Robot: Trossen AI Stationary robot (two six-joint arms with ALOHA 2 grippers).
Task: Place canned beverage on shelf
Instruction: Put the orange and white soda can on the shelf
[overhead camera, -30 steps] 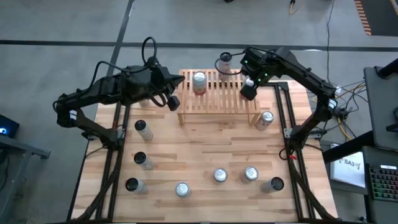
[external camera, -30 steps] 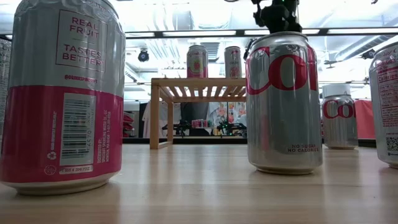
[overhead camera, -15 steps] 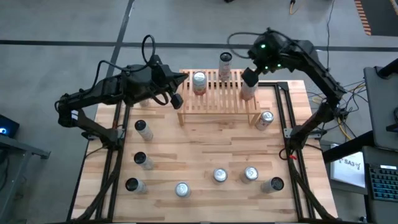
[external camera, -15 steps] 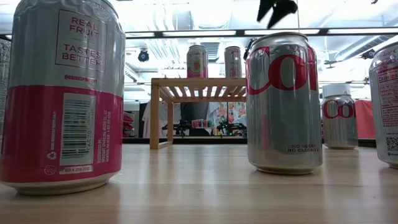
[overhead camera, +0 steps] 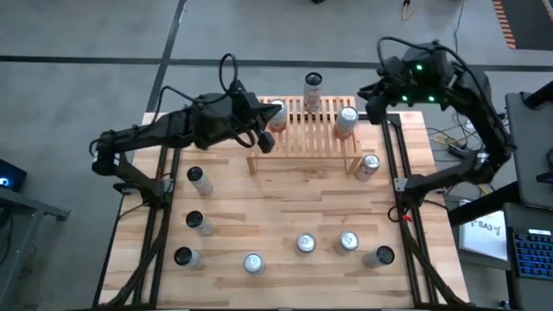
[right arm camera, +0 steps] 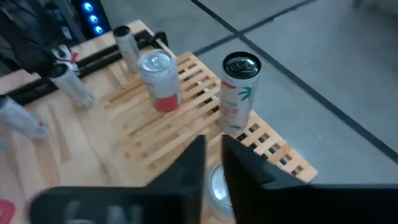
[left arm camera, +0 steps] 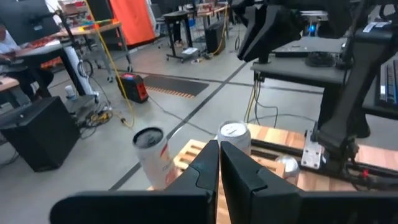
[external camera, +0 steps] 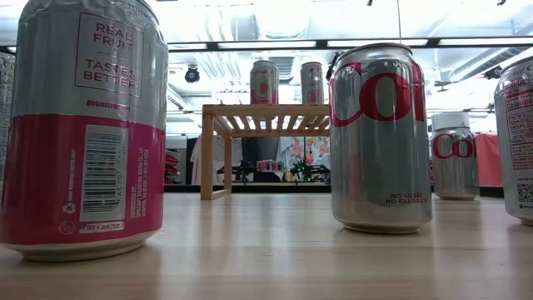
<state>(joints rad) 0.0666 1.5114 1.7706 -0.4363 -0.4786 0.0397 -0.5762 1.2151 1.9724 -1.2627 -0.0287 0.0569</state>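
Observation:
The slatted wooden shelf (overhead camera: 302,134) stands at the table's far middle. Three cans stand upright on it: a red and white one (overhead camera: 278,115) at its left, a leaf-printed one (overhead camera: 312,86) at its far edge, and one (overhead camera: 346,121) at its right. My left gripper (overhead camera: 264,141) is shut and holds nothing, level beside the shelf's left end, just short of the red and white can (left arm camera: 152,155). My right gripper (overhead camera: 377,108) hangs raised beyond the shelf's right end, shut on nothing, looking down on the cans (right arm camera: 239,93).
Several more cans stand on the table: four along the left side (overhead camera: 198,222), several in a row near the front edge (overhead camera: 306,244), and one by the shelf's right leg (overhead camera: 370,164). Black rails (overhead camera: 393,147) run along both table sides.
My right gripper has risen from the shelf's right part and drawn back toward the table's far right corner, tipping up; the can there stays standing on the slats. My left gripper has moved toward the table's right edge, closer to the shelf's left end.

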